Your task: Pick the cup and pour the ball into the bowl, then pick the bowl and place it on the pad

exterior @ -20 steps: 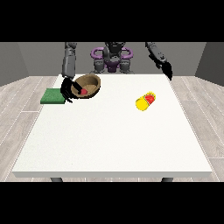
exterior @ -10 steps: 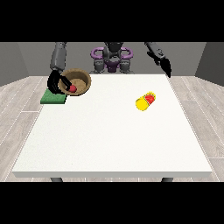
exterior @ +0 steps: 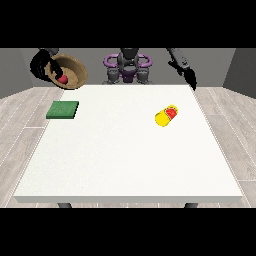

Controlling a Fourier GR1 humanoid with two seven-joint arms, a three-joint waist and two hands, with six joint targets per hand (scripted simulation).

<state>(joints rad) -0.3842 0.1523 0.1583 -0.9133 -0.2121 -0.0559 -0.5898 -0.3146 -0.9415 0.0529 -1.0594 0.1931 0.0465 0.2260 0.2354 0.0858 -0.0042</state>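
Holding the bowl (exterior: 68,73) aloft, the hand at the view's left (exterior: 42,63) has its fingers curled round the bowl's rim on the side away from the robot's body. The bowl is well above the table (exterior: 130,165), up beyond its far left corner, and is tilted so that its opening faces the camera. The red ball (exterior: 63,79) lies inside against the lower wall; the tilt looks steep enough that the ball could roll out if it grows. The pad (exterior: 63,110) lies flat near the far left corner, below the bowl and apart from it. By judgement, pouring is done and the bowl is in carry; what remains is to level it, bring it down over the pad and set it there.

The cup (exterior: 166,115) lies on its side right of centre, toward the far edge, touched by nothing. The hand at the view's right (exterior: 190,79) hangs over the far right corner, arm bent, fingers pointing down and holding nothing; whether they are spread cannot be told.
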